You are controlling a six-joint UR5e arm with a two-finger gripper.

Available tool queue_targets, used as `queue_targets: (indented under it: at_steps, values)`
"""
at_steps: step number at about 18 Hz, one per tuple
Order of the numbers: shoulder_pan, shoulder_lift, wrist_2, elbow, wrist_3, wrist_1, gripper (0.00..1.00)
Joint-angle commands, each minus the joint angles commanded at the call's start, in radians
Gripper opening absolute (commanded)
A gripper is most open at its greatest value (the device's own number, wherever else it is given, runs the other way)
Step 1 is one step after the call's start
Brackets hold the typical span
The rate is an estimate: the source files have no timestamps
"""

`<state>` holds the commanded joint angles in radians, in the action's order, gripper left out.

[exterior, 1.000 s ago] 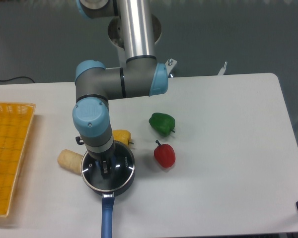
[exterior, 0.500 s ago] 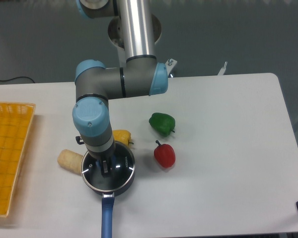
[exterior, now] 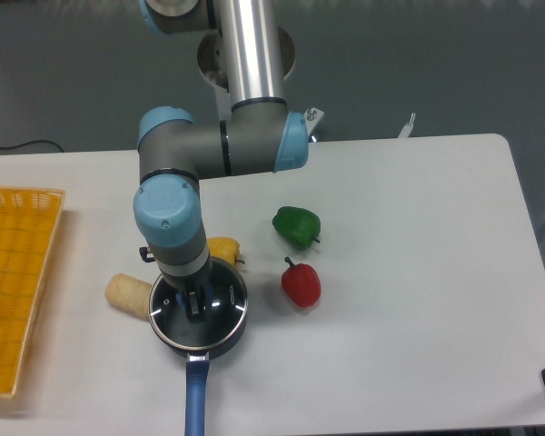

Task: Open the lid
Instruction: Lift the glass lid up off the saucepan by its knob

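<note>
White tabletop carries the saucepan, whose lid lies directly beneath the tool; its closure cannot be told, so a centred knob grip before a straight lift is advised.

No text, brand, number or sign can be read. The round transparent glass lid with a thin silver rim shows a small dark mark just right of the two-finger gripper, but it is too small and blurred to tell whether it is lettering.
</note>
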<state>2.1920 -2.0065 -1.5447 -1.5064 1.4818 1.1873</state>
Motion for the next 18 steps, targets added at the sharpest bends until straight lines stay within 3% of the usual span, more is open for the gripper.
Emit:
queue_targets:
  at_steps: [5,14,18]
  values:
    - [0.011,0.019,-0.009,0.002,0.002,0.015,0.58]
    - [0.071,0.054,-0.023,0.026,0.023,0.141,0.58]
    - [0.115,0.074,-0.023,0.029,0.060,0.164,0.58]
